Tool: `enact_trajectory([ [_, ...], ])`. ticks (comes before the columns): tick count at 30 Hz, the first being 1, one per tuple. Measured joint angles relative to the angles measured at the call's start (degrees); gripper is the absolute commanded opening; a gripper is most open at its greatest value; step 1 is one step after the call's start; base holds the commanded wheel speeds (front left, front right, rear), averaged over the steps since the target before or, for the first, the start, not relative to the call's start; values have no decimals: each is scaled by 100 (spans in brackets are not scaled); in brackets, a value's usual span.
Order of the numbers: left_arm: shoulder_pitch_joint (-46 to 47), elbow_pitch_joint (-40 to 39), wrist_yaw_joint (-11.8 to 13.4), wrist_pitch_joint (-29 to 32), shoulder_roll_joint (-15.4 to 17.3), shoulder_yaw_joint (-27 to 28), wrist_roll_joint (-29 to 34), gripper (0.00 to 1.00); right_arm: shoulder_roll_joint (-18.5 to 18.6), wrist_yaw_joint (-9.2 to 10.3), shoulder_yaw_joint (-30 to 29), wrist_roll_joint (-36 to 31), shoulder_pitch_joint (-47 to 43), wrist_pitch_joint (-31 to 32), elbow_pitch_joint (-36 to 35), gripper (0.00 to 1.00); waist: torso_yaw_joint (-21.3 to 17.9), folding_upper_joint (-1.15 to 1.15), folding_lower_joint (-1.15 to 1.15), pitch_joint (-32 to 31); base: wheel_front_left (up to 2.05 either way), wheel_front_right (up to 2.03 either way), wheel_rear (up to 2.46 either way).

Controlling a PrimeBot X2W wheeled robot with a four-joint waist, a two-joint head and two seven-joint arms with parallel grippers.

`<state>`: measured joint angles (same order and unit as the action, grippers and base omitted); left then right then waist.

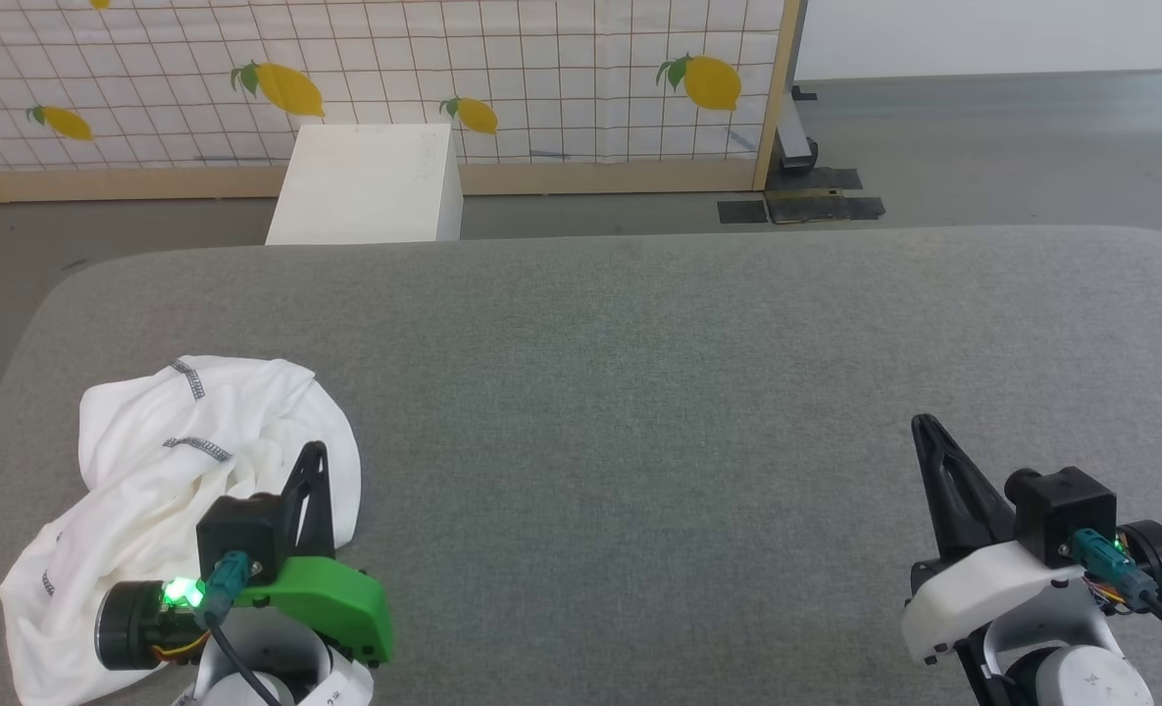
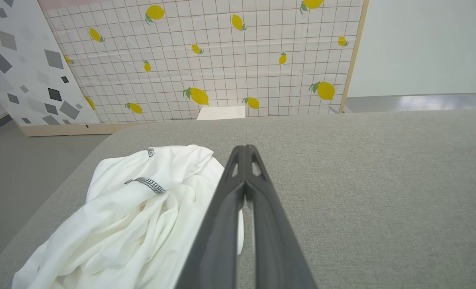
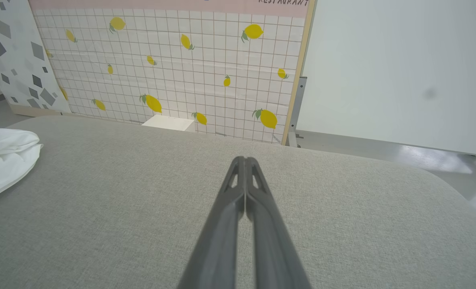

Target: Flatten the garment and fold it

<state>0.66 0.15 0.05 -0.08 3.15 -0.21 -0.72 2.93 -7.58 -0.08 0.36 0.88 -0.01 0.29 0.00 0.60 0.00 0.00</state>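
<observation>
We note the crumpled white soft-fabric garment [image 1: 149, 471] with grey-black stitched hems, heaped at the near left corner of the grey fabric-covered surface [image 1: 639, 373]. Left pincer [image 1: 318, 449]: clenched, empty, at the heap's right edge; we cannot tell whether it touches. Right pincer [image 1: 922, 424]: clenched, empty, above bare surface, well apart from the garment. A rigid white box [image 1: 365, 186] stands beyond the far edge.

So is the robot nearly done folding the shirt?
Not yet, nothing looks done. The garment lies in a crumpled heap at the left end of the grey table. Nothing is in hand: the left gripper is shut and empty at the heap's edge, and the right gripper is shut over bare table, far from it. Spreading it flat and all the folding are left.
</observation>
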Motion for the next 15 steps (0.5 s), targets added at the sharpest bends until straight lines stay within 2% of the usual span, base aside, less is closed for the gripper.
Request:
enact_trajectory([
  [13,0,0,-1,0,0,0,0,0,0,0,0,0,0,0,0,0,0,0,0,0,0,0,0],
  [14,1,1,0,-1,1,-3,-5,100,1,0,0,2,1,0,3,100,0,0,0,0,0,0,0],
  [15,1,1,0,-1,1,-8,-10,100,1,0,-1,2,1,0,3,100,0,0,0,0,0,0,0],
])
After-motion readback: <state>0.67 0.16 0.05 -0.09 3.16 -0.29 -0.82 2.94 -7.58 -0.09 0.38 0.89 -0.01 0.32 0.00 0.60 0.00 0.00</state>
